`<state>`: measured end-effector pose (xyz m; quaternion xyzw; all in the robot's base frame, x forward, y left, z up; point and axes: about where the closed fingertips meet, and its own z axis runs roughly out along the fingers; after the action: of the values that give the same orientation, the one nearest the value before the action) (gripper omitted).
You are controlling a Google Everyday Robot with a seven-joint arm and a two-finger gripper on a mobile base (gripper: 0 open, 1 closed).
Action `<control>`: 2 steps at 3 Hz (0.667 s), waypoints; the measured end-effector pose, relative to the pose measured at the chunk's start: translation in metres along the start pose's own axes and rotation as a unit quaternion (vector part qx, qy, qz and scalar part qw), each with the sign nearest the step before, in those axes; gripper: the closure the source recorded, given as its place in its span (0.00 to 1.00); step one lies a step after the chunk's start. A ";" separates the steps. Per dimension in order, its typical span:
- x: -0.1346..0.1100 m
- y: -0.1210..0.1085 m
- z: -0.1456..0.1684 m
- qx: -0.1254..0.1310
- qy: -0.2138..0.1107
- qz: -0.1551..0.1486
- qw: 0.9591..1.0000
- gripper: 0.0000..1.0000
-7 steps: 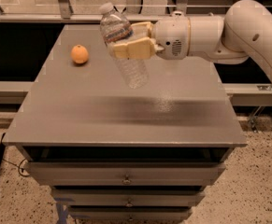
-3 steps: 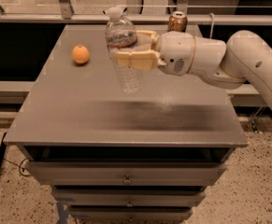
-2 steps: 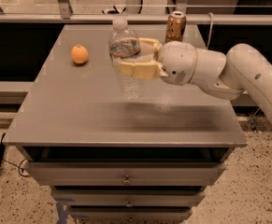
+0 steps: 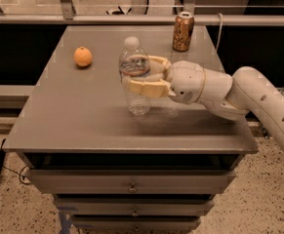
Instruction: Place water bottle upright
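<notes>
A clear, ribbed plastic water bottle [image 4: 138, 103] with a white cap stands on the matt grey table top [image 4: 83, 112]. It is clasped at mid-height by the gripper [image 4: 138, 73], whose cream fingers [image 4: 144, 87] look like smooth moulded plastic. The arm [image 4: 258, 97] has a smooth white shell with a soft sheen. Behind sit a glossy gold-brown metal can [image 4: 182, 31] and a matt-skinned orange [image 4: 82, 56].

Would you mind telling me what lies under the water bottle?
Only the grey tabletop shows under the upright water bottle; the gripper clasps its middle. Whether its base touches down is hidden.
</notes>
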<state>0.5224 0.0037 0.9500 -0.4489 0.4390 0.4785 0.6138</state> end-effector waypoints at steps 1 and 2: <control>0.012 0.002 -0.009 0.010 -0.009 0.006 1.000 1.00; 0.018 0.003 -0.016 0.014 -0.007 0.014 1.000 0.83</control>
<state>0.5210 -0.0079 0.9289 -0.4309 0.4475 0.4837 0.6166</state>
